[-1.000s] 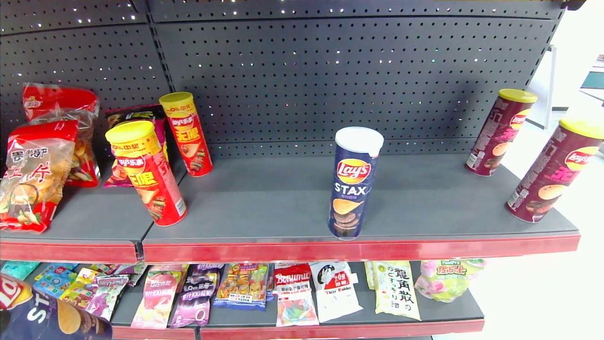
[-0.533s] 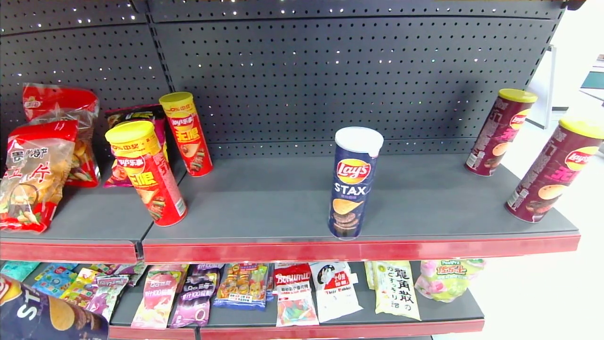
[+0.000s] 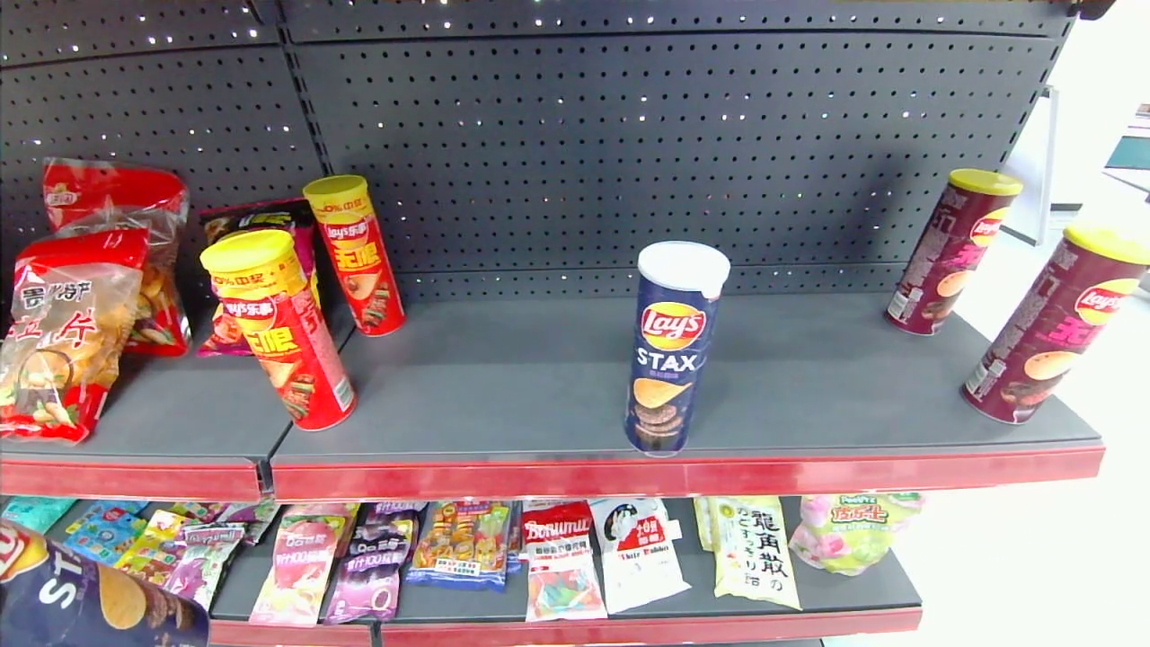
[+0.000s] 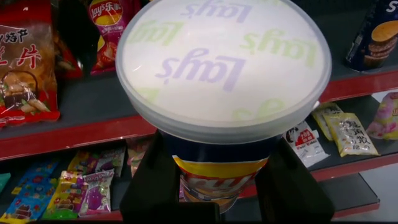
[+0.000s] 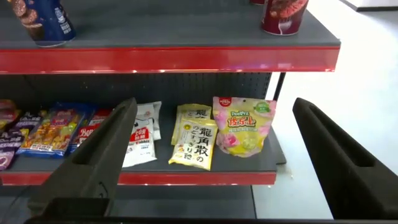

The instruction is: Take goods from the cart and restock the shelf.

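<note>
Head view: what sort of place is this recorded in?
Probably a shop aisle, or a mock-up of one: a red-edged display shelf with a pegboard back, standing chip cans, and snack packets laid out on the lower shelf.

The head camera faces the upper shelf (image 3: 539, 377) squarely from slightly above, some way off. The left wrist camera sits close over the lid of the held can (image 4: 224, 62), facing the shelves' left and middle. The right wrist camera, set lower, looks past the right gripper (image 5: 214, 106) at the right end of the lower shelf (image 5: 268, 160). All three share the standing blue can (image 3: 672, 346).
</note>
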### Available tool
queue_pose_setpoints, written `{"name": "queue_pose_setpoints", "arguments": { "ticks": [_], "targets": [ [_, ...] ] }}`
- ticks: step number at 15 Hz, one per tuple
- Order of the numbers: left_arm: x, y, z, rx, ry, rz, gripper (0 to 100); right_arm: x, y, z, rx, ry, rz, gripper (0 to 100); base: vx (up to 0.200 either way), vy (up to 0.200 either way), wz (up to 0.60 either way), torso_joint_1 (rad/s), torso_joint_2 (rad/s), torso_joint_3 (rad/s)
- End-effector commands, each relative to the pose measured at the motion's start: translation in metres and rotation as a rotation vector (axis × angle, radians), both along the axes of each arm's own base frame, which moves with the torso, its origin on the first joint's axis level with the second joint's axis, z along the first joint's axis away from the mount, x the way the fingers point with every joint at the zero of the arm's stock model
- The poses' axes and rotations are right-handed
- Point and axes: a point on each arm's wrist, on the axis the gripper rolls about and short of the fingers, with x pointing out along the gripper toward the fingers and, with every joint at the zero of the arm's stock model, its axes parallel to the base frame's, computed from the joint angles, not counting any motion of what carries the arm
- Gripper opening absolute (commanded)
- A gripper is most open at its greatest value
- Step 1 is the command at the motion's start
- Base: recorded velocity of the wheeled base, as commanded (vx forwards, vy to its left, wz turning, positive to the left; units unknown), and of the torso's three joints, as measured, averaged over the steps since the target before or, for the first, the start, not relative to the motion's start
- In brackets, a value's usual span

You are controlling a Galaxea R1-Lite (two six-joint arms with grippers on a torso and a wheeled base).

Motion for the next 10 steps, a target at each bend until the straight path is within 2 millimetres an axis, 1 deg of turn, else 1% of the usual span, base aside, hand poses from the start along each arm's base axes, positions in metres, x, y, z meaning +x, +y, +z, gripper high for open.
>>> {"name": "queue_pose_setpoints", "arguments": {
  "ticks": [1,6,9,10],
  "targets": [
    [0.002,0.0,-0.001,-0.003,0.012,0.0,0,0.0,0.0,0.0,0.0,0.002,0.001,100,0.0,0.0,-0.6,0.007,0.01,0.002],
    [0.005,0.001,0.0,-0.005,0.03,0.001,0,0.0,0.0,0.0,0.0,0.004,0.003,100,0.0,0.0,-0.6,0.006,0.0,0.0],
    [0.012,0.002,0.005,-0.01,0.051,0.006,0,0.0,0.0,0.0,0.0,0.002,0.003,100,0.0,0.0,0.0,0.0,0.0,0.0],
    [0.017,0.004,0.009,-0.013,0.066,0.008,0,0.0,0.0,0.0,0.0,0.002,0.001,100,0.0,0.0,0.0,0.0,0.0,0.0]
  ]
}}
